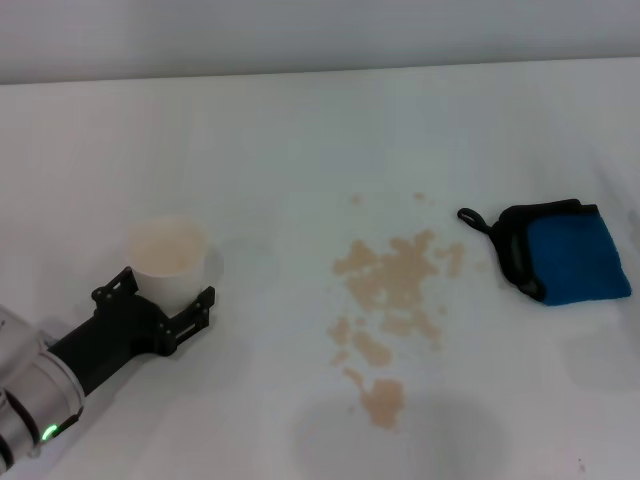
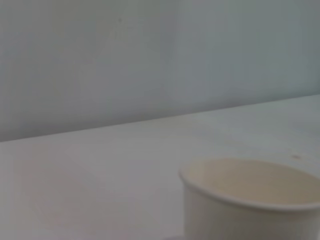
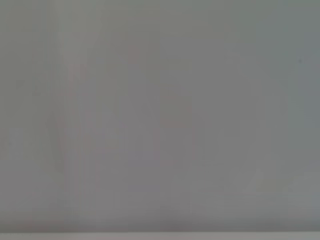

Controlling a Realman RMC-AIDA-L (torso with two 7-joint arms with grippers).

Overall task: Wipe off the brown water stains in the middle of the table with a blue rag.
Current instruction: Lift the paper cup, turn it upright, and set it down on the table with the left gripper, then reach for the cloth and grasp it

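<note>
Left gripper (image 1: 168, 300): I saw it low on my left side of the table, its black fingers (image 1: 203, 304) set on either side of the white paper cup, opening around the cup's lower wall.
White paper cup (image 1: 168, 258): it stood upright on the table between the open fingers, with pale tan liquid inside; my left wrist camera showed its rim (image 2: 250, 187) close up against the bare tabletop and the wall behind.
Table (image 1: 280, 150): it was a plain white surface that ran across my whole head view.
Brown water stains (image 1: 390, 290): they lay in the middle of the table, well to the right of the cup, as a cluster of tan blotches with small droplets above them and a trail down to a separate patch (image 1: 383, 402) nearer to me.
Blue rag (image 1: 565, 255): it lay folded flat on the right, near the stains but apart from them, black edging and loop (image 1: 472, 218) turned toward the stains, with nothing gripping it.
Right gripper: I could not see it in any camera; my right wrist camera gave me only a blank grey surface.
</note>
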